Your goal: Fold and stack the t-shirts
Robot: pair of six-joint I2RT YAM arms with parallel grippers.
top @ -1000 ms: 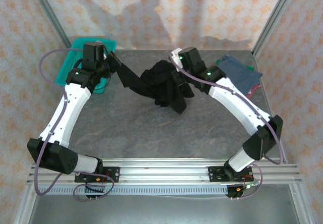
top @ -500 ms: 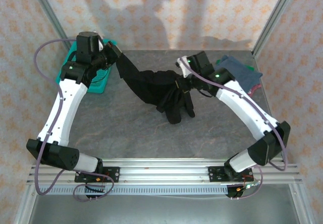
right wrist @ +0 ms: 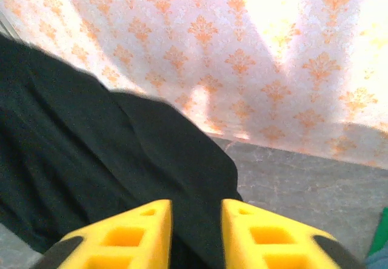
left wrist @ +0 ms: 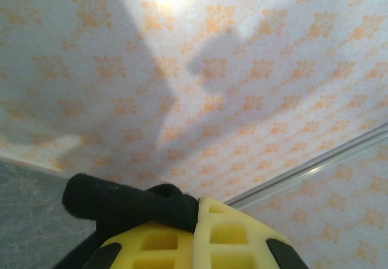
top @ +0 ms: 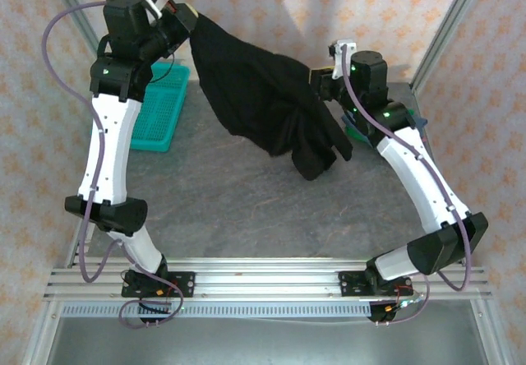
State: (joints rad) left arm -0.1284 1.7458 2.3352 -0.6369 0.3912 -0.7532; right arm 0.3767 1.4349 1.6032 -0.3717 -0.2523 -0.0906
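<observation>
The large black t-shirt [top: 263, 94] hangs in the air, stretched from my left gripper [top: 179, 16] down and right to my right gripper [top: 319, 81]; its lowest folds dangle just above the grey table [top: 230, 200]. In the left wrist view my gripper [left wrist: 199, 205] is shut on a rolled edge of the black t-shirt [left wrist: 127, 199]. In the right wrist view my gripper [right wrist: 197, 211] has its yellow fingers apart, with the black t-shirt [right wrist: 91, 142] lying loose between and beyond them. Slivers of folded green [top: 352, 132] and slate-blue [top: 421, 122] shirts peek out behind my right arm.
A teal mesh basket [top: 160, 114] sits at the back left of the table, under my raised left arm. Patterned walls and metal frame posts [top: 440, 28] close in the back and sides.
Both arms have risen and lifted the black t-shirt off the table, spreading it wider. The left gripper went up and back. The right gripper's jaws have parted.
</observation>
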